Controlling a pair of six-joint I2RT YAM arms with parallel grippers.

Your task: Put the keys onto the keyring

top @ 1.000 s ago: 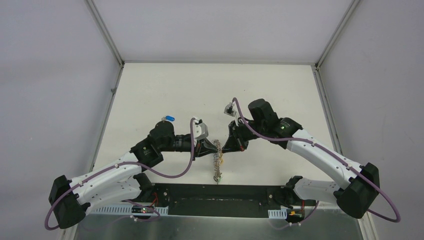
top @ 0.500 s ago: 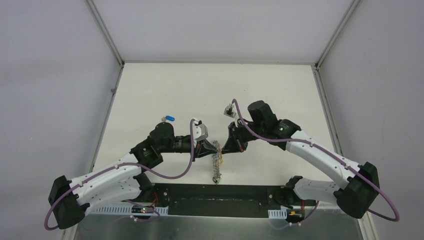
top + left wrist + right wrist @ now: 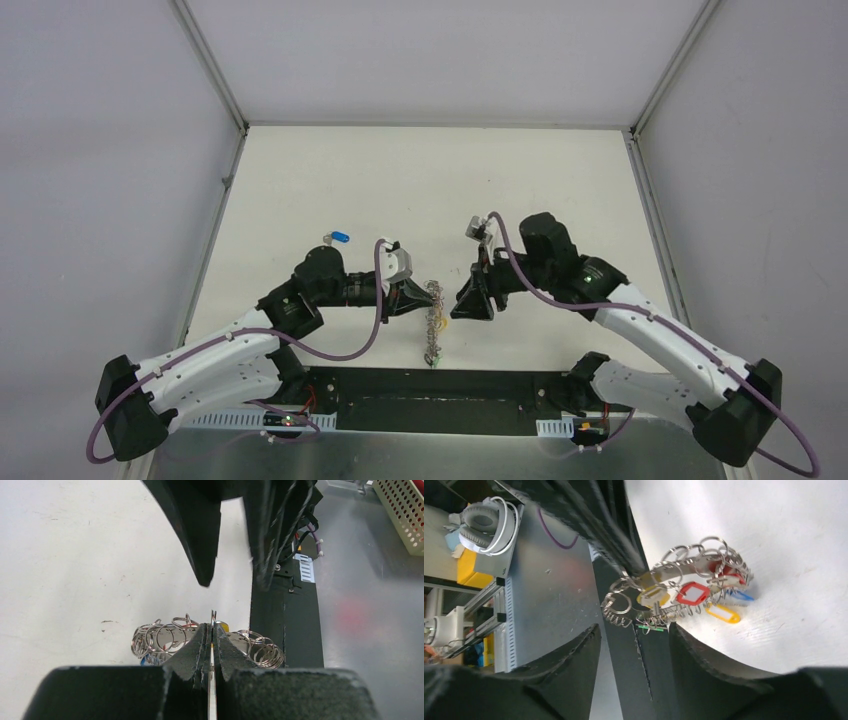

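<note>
Top external: keyring hangs between the grippers, over the table near its front edge. Pinched tight by left gripper on the metal band. Jaws of right gripper stand apart, empty, just beside the ring. Red and yellow tags on it. Loose blue-tagged key lies beyond the left arm.

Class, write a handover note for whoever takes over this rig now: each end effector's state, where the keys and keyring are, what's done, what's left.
Left end effector: shut on the keyring, between the arms.
Right end effector: open, empty, beside the keyring, not touching.
Done: red-tagged key and yellow-tagged key hang on the keyring.
To do: blue-tagged key lies loose on the table past the left arm; thread it on.
</note>
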